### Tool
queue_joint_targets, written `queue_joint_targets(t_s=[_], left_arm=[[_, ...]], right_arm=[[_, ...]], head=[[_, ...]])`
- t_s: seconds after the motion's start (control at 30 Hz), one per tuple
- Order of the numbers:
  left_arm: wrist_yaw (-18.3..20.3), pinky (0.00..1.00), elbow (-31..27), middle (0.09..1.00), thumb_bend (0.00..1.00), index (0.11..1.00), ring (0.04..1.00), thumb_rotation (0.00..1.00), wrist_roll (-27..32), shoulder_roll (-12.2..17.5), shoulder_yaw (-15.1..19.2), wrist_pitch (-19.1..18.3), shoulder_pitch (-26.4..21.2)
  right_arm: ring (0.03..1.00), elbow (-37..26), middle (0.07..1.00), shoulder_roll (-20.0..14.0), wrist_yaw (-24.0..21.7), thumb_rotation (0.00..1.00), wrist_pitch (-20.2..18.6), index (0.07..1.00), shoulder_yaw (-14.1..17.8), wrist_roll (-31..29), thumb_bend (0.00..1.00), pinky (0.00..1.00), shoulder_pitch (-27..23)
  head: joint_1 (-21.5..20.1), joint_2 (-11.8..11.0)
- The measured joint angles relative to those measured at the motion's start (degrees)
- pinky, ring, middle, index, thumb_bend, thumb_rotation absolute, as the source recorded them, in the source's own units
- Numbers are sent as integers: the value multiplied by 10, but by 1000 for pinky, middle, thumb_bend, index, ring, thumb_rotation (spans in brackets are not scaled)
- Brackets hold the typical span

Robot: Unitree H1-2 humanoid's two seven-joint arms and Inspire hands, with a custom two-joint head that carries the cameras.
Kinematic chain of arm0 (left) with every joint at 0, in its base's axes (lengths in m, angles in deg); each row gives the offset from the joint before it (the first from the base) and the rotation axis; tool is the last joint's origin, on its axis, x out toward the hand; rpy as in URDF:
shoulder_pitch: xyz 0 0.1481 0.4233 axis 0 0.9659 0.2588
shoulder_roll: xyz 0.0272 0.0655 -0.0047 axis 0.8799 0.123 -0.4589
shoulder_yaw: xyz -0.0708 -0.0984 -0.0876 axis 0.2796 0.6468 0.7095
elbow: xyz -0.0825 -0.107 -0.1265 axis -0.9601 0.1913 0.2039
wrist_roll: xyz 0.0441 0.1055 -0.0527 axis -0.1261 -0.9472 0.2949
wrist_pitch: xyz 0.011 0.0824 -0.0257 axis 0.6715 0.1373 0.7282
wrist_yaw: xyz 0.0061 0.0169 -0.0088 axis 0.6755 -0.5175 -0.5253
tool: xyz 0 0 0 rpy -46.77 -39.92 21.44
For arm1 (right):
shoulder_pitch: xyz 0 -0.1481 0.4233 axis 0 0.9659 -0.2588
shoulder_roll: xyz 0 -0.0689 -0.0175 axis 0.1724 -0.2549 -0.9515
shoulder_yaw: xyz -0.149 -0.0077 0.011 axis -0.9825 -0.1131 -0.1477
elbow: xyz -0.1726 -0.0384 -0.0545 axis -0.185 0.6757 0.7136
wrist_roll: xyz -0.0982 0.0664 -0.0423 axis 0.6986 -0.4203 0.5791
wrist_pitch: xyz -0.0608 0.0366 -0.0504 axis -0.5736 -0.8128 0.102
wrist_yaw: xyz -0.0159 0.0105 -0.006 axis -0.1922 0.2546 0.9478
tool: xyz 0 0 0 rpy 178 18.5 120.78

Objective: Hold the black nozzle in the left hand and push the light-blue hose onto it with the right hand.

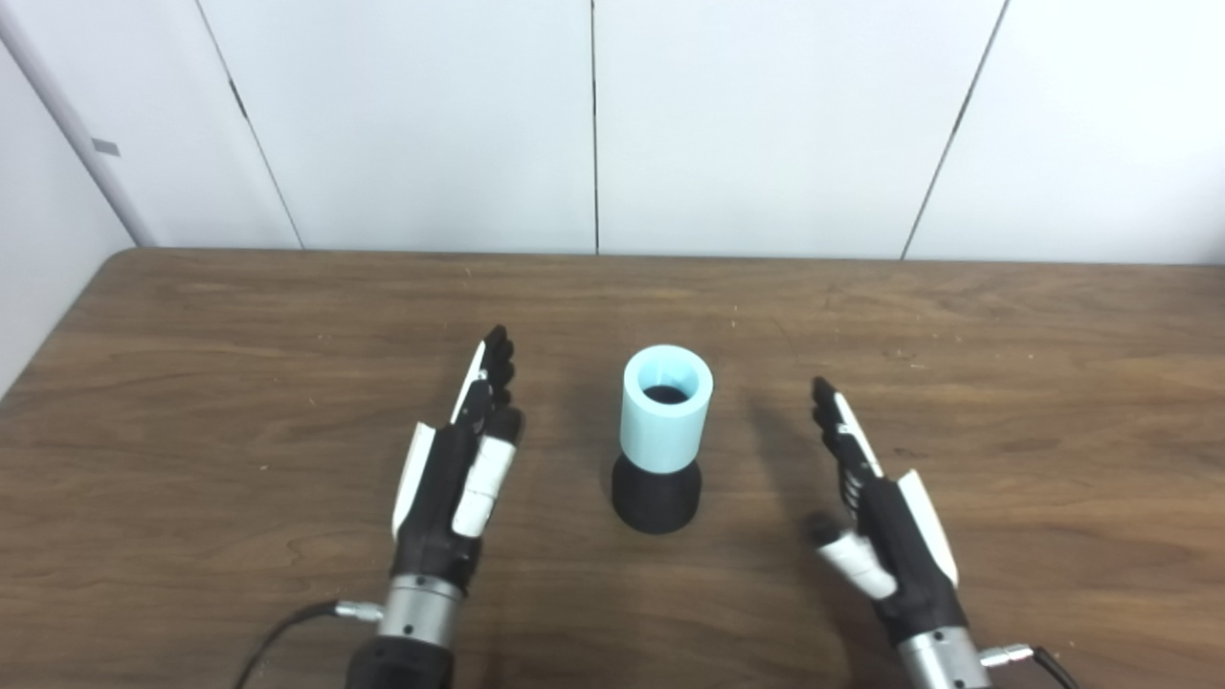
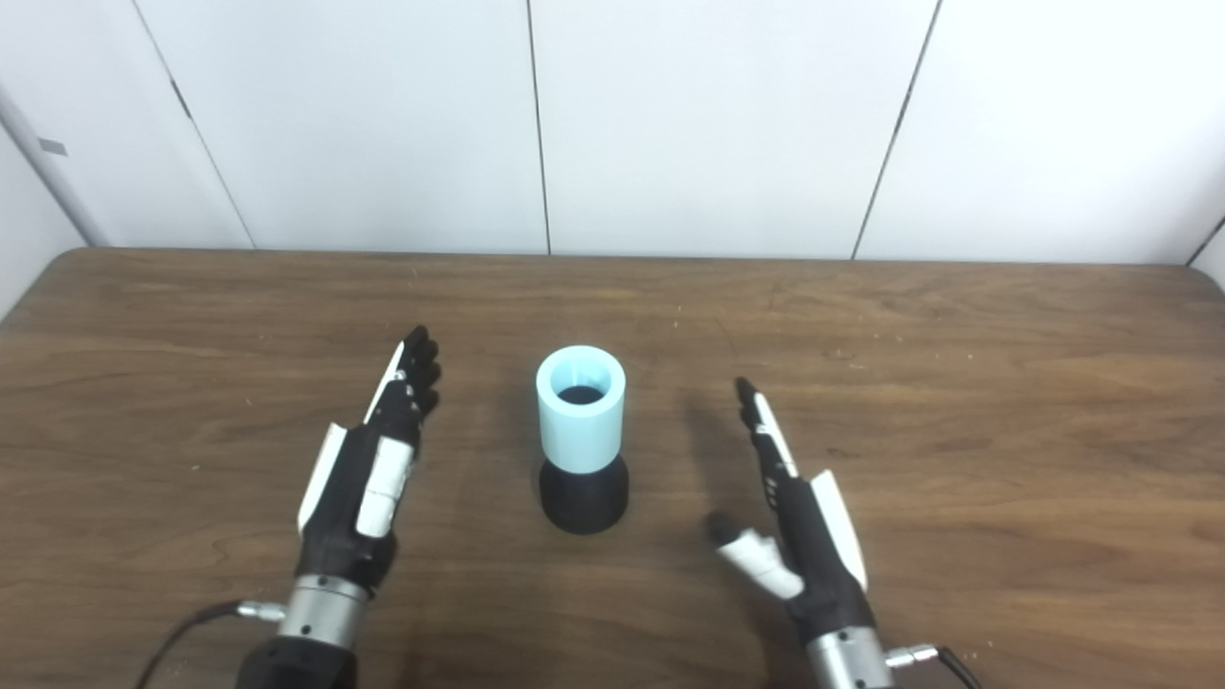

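Left eye view: the light-blue hose is seen seated upright on the black nozzle, midway between the left hand and right hand; both are spread, holding nothing.

your left hand hovers over the left side, fingers straight and together, pointing away from you, thumb lying along the palm's inner edge; it holds nothing. your right hand mirrors it on the right side, turned edge-on with fingers extended forward and the thumb spread out toward the middle, also empty. both forearms enter from the bottom edge, each with a cable at the wrist.
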Motion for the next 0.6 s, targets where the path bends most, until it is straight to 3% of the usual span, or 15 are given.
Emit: queue_joint_targets(t_s=[0.07,0.17,0.43,0.6], left_arm=[[-1,1000,0,1000,892,1000,1000,977,38,-15,10,-23,1],[-3,1000,2,1000,900,1000,1000,986,52,-13,21,-24,-1],[-2,1000,27,1000,875,1000,1000,1000,-10,-3,7,55,-3],[3,1000,31,1000,875,1000,1000,1000,-15,2,9,60,-2]], right_arm=[[1000,0,1000,1,-2,1000,-11,1000,4,-28,768,1000,0],[1000,0,1000,2,-4,1000,-15,1000,3,-47,757,1000,-1],[1000,15,1000,11,4,1000,-15,1000,3,-53,719,1000,-4],[1000,15,1000,23,19,1000,-15,1000,9,-55,738,1000,-5]], head=[[-4,-1],[-6,-3],[-9,-7],[-15,-4]])
